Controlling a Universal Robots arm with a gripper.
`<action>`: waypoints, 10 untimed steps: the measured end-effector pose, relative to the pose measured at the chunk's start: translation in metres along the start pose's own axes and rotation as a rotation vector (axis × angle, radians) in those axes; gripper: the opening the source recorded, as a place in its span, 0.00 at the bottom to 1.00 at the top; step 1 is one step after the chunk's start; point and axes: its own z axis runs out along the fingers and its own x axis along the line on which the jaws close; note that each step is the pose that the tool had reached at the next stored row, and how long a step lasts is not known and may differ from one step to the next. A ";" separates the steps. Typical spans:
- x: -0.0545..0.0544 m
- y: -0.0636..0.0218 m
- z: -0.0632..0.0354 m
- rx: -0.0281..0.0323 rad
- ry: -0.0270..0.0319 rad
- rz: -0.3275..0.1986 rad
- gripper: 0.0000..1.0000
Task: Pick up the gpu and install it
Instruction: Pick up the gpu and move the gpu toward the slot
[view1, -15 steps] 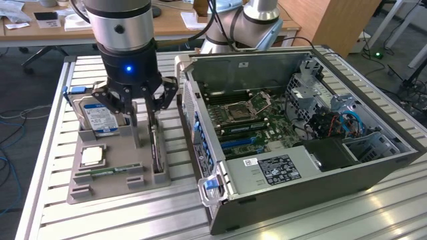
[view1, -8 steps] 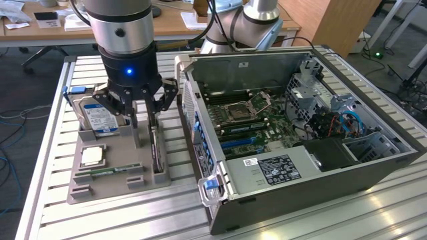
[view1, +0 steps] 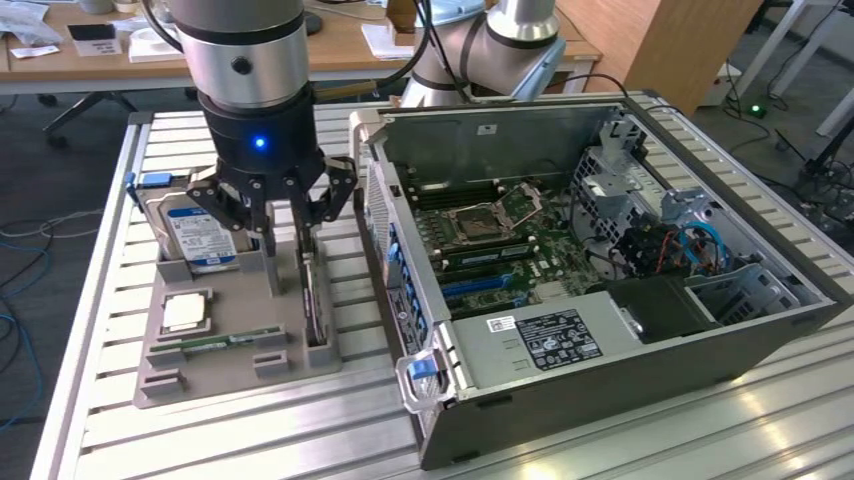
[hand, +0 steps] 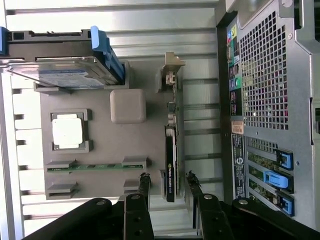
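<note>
Under the fingers (view1: 272, 250) runs a table (view1: 694, 430) of ribbed aluminium slats, catching a pale, even light. Well beyond the fingers stands a wooden desk (view1: 334, 62) strewn with papers (view1: 34, 35), with a chair base (view1: 87, 110) showing beneath it. Beyond them, towards the exterior view's right, rises a wooden cabinet (view1: 667, 45). The floor (view1: 54, 170) is dark grey. Loose cables (view1: 24, 228) trail across it off to the exterior view's left of the fingers. A small green light (view1: 757, 107) glows low down, far off past the cabinet.

The arm (view1: 240, 60) stands vertical in the upper left of the frame, its gripper (view1: 294, 275) pointing straight down, fingers (hand: 144, 182) spread apart.
</note>
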 end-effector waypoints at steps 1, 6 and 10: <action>0.000 0.0006 0.0002 0.0000 0.0000 0.000 0.42; 0.000 0.0025 0.0009 -0.0001 0.0000 0.000 0.42; 0.000 0.0031 0.0011 0.0000 0.0001 0.000 0.42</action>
